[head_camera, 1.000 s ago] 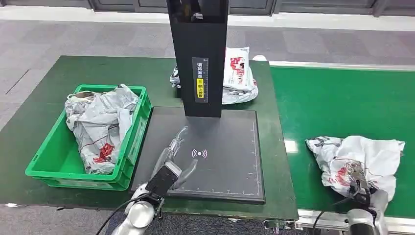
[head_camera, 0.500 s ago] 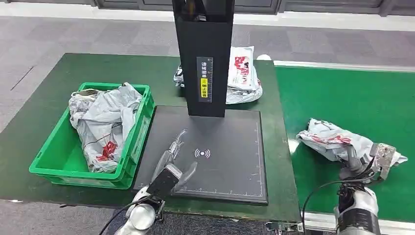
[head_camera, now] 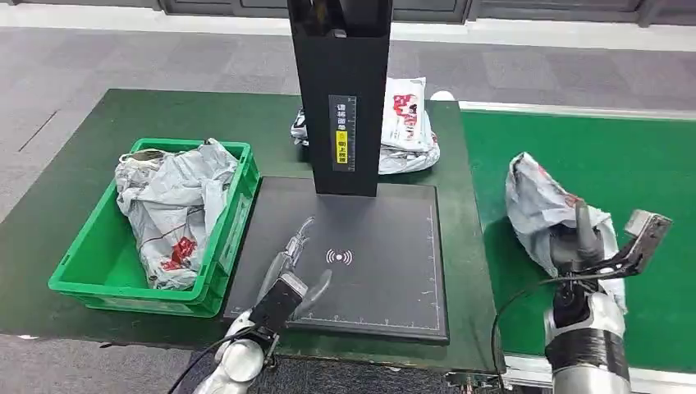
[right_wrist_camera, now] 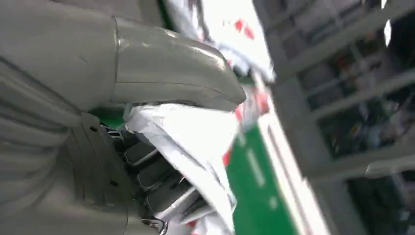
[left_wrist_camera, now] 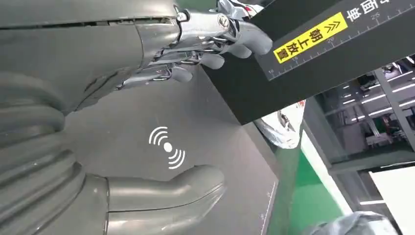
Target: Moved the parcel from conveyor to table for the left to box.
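Note:
In the head view my right hand (head_camera: 577, 246) grips a crumpled grey-white parcel with red print (head_camera: 538, 201) and holds it up over the green conveyor (head_camera: 599, 148). The right wrist view shows the thumb (right_wrist_camera: 171, 73) and fingers (right_wrist_camera: 156, 181) clamped on the parcel's plastic (right_wrist_camera: 195, 142). My left hand (head_camera: 289, 267) lies open on the black scan pad (head_camera: 386, 254) of the dark green table (head_camera: 164, 115), with nothing in it. Its fingers (left_wrist_camera: 195, 44) are stretched out and its thumb (left_wrist_camera: 171, 188) is held apart, beside the pad's signal mark (left_wrist_camera: 168, 147).
A green crate (head_camera: 123, 297) at the table's left holds bagged parcels (head_camera: 172, 205). A tall black post (head_camera: 341, 90) with a yellow label stands at the pad's far edge. More parcels (head_camera: 406, 127) lie behind it.
My right hand closed on the parcel lying on the conveyor and has raised it, bunched and upright, a little toward the table. The left hand has stayed on the pad.

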